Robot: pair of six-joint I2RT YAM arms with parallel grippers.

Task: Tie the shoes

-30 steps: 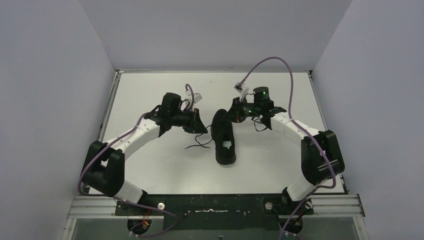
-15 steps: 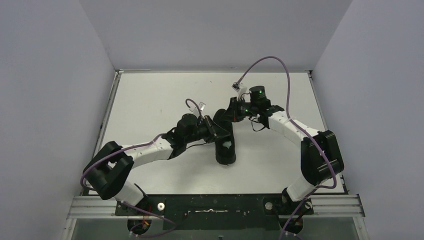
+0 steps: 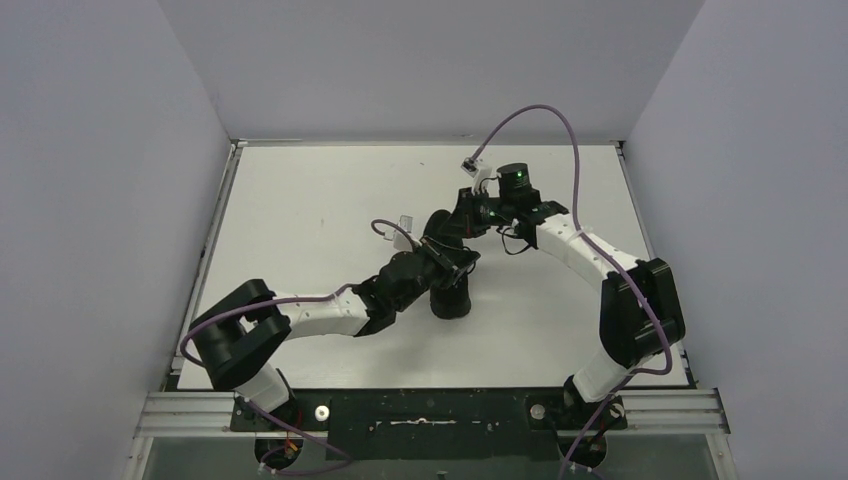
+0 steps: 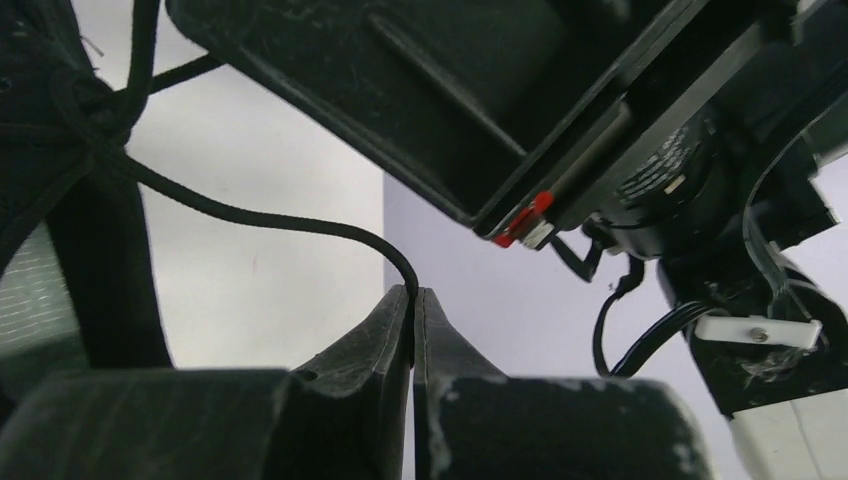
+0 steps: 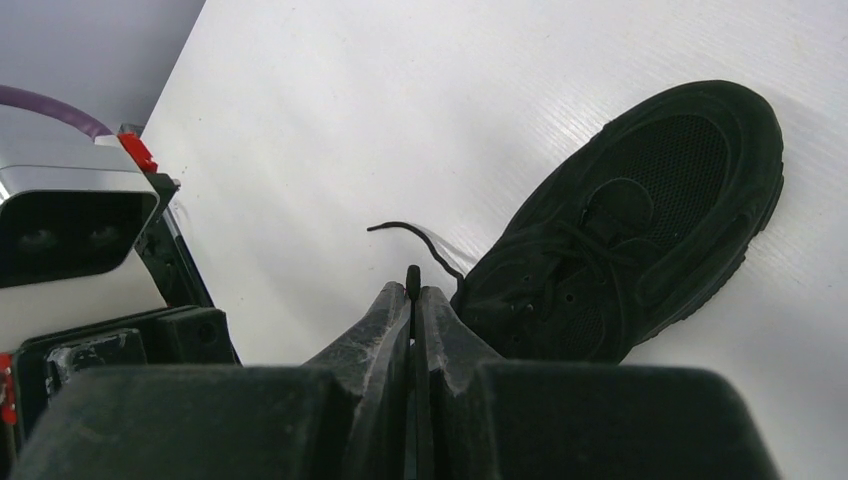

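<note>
The black shoe [image 3: 449,303] lies mid-table, with only its heel end plain in the top view. In the right wrist view the shoe [image 5: 640,230] shows toe to the upper right. My left gripper [image 3: 462,263] reaches across the shoe from the left. In its own view the left gripper [image 4: 412,296] is shut on a thin black lace [image 4: 250,218] that runs left to a crossing [image 4: 92,112] on the shoe. My right gripper [image 3: 457,228] hovers at the toe end. Seen from its wrist, the right gripper [image 5: 412,288] is shut on a lace end [image 5: 412,272].
A loose lace tail [image 5: 405,230] lies on the white table [image 3: 300,200] beside the shoe. The right arm's wrist body [image 4: 450,90] hangs close above my left gripper. Grey walls close in the table on three sides.
My left arm has swung from the shoe's left side across the top of the shoe to the right, pulling its lace along. The right gripper has moved slightly back toward the toe.
</note>
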